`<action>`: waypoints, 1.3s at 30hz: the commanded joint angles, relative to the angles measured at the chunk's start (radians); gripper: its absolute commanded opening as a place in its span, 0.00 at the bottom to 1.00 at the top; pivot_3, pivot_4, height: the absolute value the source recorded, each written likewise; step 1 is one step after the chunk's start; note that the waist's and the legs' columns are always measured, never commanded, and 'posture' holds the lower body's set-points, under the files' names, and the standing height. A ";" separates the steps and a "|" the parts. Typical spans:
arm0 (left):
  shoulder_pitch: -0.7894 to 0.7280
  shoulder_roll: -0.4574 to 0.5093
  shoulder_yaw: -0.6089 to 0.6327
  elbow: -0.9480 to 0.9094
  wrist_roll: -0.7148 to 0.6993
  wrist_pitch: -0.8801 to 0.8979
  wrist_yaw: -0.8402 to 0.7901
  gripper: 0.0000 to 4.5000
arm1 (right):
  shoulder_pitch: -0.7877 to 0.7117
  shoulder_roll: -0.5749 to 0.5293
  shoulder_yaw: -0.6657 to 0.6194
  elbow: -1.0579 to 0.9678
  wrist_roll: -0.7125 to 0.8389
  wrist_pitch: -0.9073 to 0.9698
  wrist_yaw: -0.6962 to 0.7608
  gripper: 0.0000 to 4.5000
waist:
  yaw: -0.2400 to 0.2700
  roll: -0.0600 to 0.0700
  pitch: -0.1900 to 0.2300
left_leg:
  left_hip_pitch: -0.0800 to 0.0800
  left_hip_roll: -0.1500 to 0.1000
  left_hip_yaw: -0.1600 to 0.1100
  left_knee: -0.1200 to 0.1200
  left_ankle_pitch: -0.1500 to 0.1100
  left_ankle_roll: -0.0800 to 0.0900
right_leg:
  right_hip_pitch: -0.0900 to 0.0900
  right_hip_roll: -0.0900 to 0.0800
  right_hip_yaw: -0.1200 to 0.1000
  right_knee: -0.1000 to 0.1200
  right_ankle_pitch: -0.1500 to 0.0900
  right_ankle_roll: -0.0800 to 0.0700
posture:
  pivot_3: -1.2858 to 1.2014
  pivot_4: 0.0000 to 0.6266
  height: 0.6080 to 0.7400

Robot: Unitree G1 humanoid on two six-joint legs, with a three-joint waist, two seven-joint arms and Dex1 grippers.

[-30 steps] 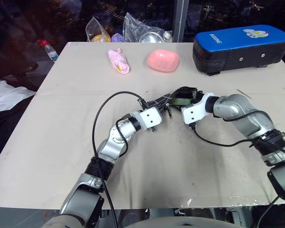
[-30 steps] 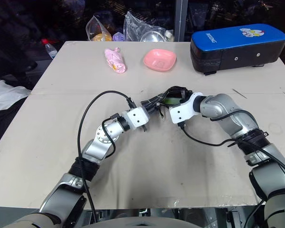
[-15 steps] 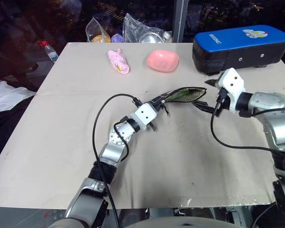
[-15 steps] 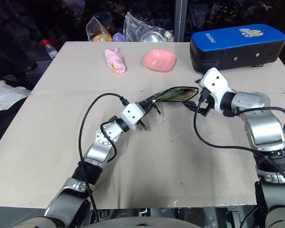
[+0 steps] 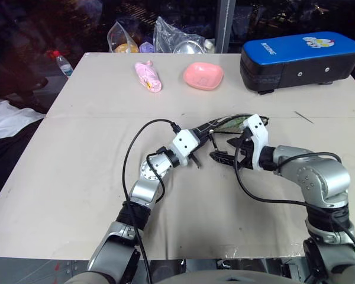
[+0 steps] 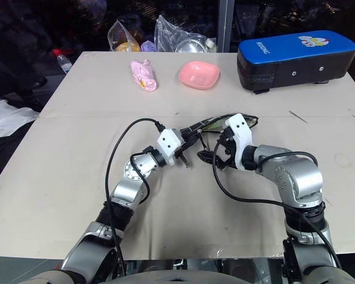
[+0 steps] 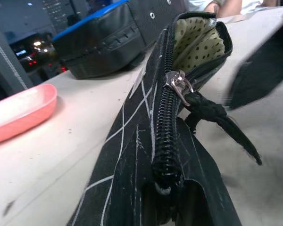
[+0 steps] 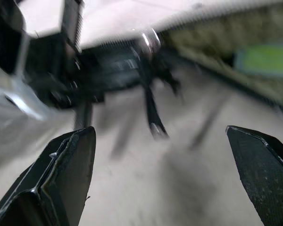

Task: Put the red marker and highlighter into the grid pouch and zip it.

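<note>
Grid pouch [image 5: 225,124] at mid-table [image 5: 77,177], lying between the two arms. The left gripper [image 5: 196,131] is clamped shut on the pouch's near end, holding that end pinched — in the left wrist view the black fabric with white grid lines [image 7: 132,155] runs away from the fingers, the zipper teeth along its top edge. The right gripper [image 5: 223,158] stands just beside the pouch on its near side, apart from it, its two black fingers [image 8: 61,174] spread wide with nothing between them.

Appearance of the pouch: long, flat, black with thin white grid lines. The zipper is closed along the stretch nearest the left gripper and open beyond the silver slider [image 7: 178,84], from which a black cord pull [image 7: 217,120] hangs down. The open mouth shows a pale lining dotted with dark spots [image 7: 198,44]. In the right wrist view a light-green stick, the highlighter [image 8: 264,59], lies inside the open mouth — blurred, so no further detail can be told.

Behind the pouch on the table: a pink dish [image 5: 203,75], a pink wrapped item [image 5: 148,76] and a black case with a blue top [image 5: 302,59].
</note>
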 commanded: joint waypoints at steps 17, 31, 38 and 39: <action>0.006 0.001 0.005 -0.031 -0.016 0.015 -0.030 0.00 | -0.036 0.092 -0.019 0.073 0.050 -0.122 -0.076 0.01 | -0.001 0.000 0.000 | 0.000 0.000 0.000 0.000 0.000 0.000 | 0.000 0.000 0.000 0.000 0.000 0.000 | 0.52 0.24 0.83; 0.011 0.007 0.008 -0.028 -0.008 0.012 -0.003 0.00 | -0.033 -0.012 -0.265 0.109 0.055 -0.163 -0.194 0.01 | -0.001 0.000 0.000 | 0.000 0.000 0.000 -0.001 0.000 0.000 | 0.000 0.000 0.000 0.000 0.000 0.000 | 0.52 0.24 0.83; 0.012 0.008 0.013 -0.025 -0.014 0.015 0.003 0.00 | -0.051 -0.098 -0.436 0.227 0.037 -0.209 -0.311 0.01 | -0.002 0.000 0.000 | 0.000 0.000 0.001 -0.001 0.000 0.000 | 0.000 -0.001 0.001 -0.001 0.000 0.000 | 0.52 0.24 0.83; 0.011 0.009 0.015 -0.024 -0.011 0.013 0.006 0.00 | -0.051 -0.107 -0.452 0.243 0.030 -0.226 -0.329 0.01 | -0.002 0.000 0.000 | 0.000 0.000 0.001 -0.002 0.000 0.000 | 0.000 0.000 0.001 -0.001 0.000 0.000 | 0.52 0.24 0.83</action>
